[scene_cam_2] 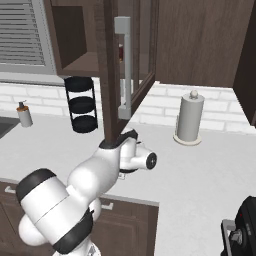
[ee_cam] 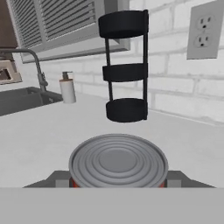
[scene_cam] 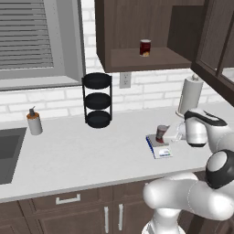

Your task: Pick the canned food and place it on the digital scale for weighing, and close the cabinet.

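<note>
Red and silver-rimmed, the canned food [scene_cam: 161, 133] stands upright on the grey plate of the digital scale [scene_cam: 160, 148], which lies flat on the white counter [scene_cam: 91, 146] with its white-and-blue edge toward the front. From the left base view the gripper [scene_cam: 176, 134] reaches in from the can's right side, level with it, the white hand just behind. From the hand view the can's ribbed silver lid [ee_cam: 118, 159] sits close before the camera, with a grey block at each side of it, level with a thin line of red just under the rim. The jaws are set narrowly about the can's width, but whether the pads actually press on its sides cannot be told from these views.

Above the counter the cabinet [scene_cam: 137, 32] is open: its shelf is exposed, and a darker maroon can [scene_cam: 145, 47] stands on it. In the right base view the open door [scene_cam_2: 112, 70] juts out toward the camera, edge-on, with its long silver bar handle [scene_cam_2: 124, 67] facing right, directly above the arm.

Well to the left of the scale stands a black three-tier rack [scene_cam: 97, 100] against the brick wall, with a soap dispenser [scene_cam: 34, 121] farther left beside the sink [scene_cam: 9, 153]. A paper towel roll [scene_cam: 189, 96] stands upright behind the arm.
</note>
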Robot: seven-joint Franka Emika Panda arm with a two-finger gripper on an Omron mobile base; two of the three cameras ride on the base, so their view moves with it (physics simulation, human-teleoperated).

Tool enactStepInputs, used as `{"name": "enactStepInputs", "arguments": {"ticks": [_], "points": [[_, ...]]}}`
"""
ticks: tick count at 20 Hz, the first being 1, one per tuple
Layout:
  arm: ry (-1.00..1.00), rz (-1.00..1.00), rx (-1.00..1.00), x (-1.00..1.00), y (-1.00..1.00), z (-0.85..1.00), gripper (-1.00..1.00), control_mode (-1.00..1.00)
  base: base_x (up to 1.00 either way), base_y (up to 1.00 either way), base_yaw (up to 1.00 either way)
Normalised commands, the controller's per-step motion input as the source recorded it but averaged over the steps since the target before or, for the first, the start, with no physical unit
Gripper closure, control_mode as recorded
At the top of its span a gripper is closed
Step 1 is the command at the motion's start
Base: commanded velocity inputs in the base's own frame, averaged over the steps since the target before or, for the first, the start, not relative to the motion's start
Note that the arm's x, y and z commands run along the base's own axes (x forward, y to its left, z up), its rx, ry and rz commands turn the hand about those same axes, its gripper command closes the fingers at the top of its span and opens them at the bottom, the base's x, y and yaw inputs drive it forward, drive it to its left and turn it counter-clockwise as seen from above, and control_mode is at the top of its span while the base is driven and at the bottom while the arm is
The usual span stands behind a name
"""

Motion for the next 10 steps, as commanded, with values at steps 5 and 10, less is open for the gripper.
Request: {"name": "enactStepInputs", "arguments": {"ticks": [5, 10], "points": [[0.0, 0.0, 0.0, 0.02, 0.0, -0.19, 1.0, -1.0, 0.0, 0.0, 0.0], [0.0, 0.0, 0.0, 0.01, 0.0, -0.19, 1.0, -1.0, 0.0, 0.0, 0.0]]}}
